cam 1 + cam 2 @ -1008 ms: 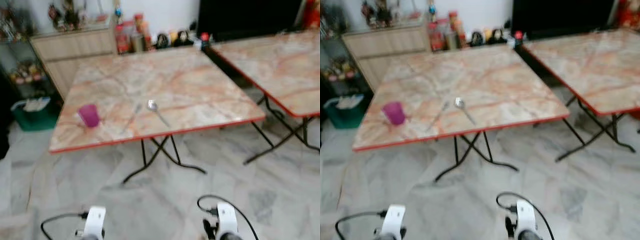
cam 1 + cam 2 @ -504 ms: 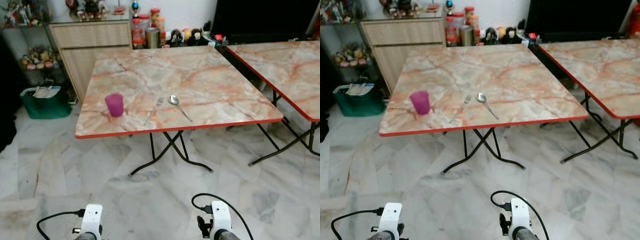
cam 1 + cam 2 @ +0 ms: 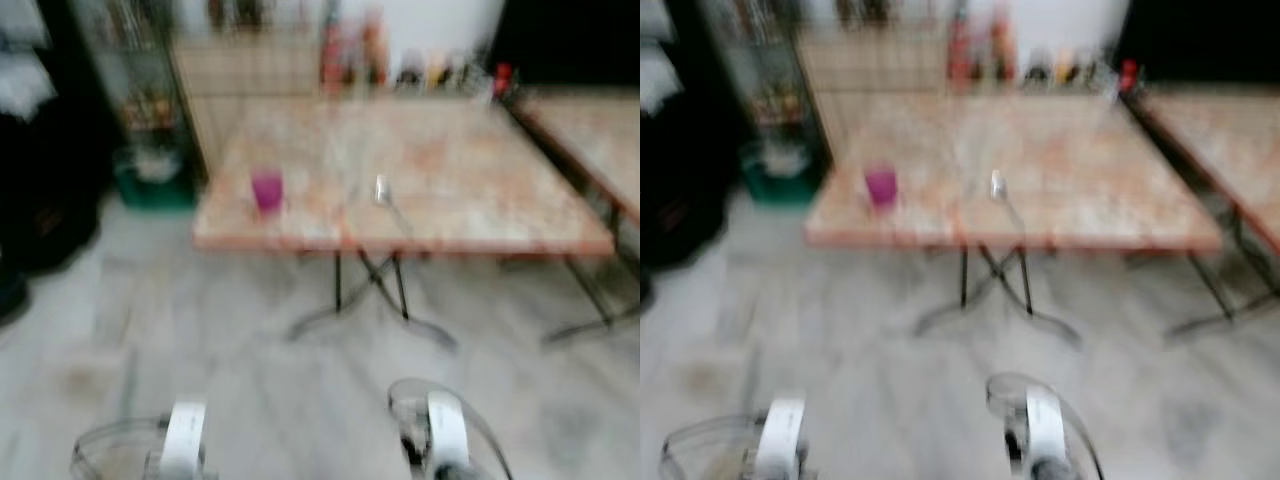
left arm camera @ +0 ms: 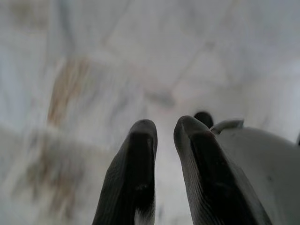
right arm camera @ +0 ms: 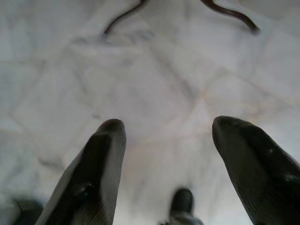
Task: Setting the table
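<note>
A marble-patterned folding table (image 3: 480, 190) with a red rim stands ahead of me; the eye views are blurred. Near its front left edge stands a purple cup (image 3: 266, 189). A spoon (image 3: 384, 193) lies to the cup's right, near the front edge. Both arms hang low over the floor, well short of the table. In the left wrist view my left gripper (image 4: 163, 132) is shut, its fingers almost touching, with nothing between them. In the right wrist view my right gripper (image 5: 168, 133) is open and empty above the marble floor.
A second marble table (image 3: 590, 130) stands to the right. A wooden cabinet (image 3: 250, 80) with jars sits behind the table, a green bin (image 3: 150, 180) and a dark shelf (image 3: 45, 150) at the left. The table's black legs (image 3: 370, 295) cross underneath.
The whole picture has shifted right and blurred: the camera has turned left, bringing more of the dark shelf into view. Cup and spoon keep their places on the table.
</note>
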